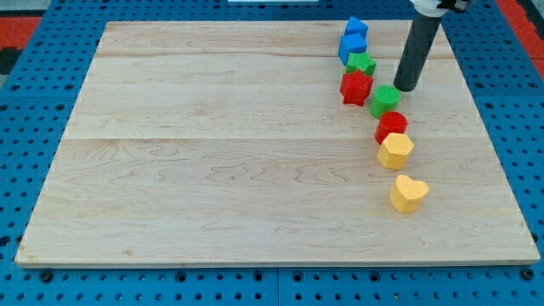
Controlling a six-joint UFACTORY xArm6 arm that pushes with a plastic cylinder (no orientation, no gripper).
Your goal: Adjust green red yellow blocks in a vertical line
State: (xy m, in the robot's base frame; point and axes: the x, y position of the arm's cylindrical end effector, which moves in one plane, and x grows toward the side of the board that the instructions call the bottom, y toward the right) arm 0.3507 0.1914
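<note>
Tip (pixel 406 87) just right of green cylinder (pixel 385 99)

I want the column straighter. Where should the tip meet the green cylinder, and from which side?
Probably on the green cylinder's curved wall facing the view's right, pushing left. It sits right of the red star above it, and my tip is already just off its upper right. Hit centrally, since a round wall may slip aside.
</note>
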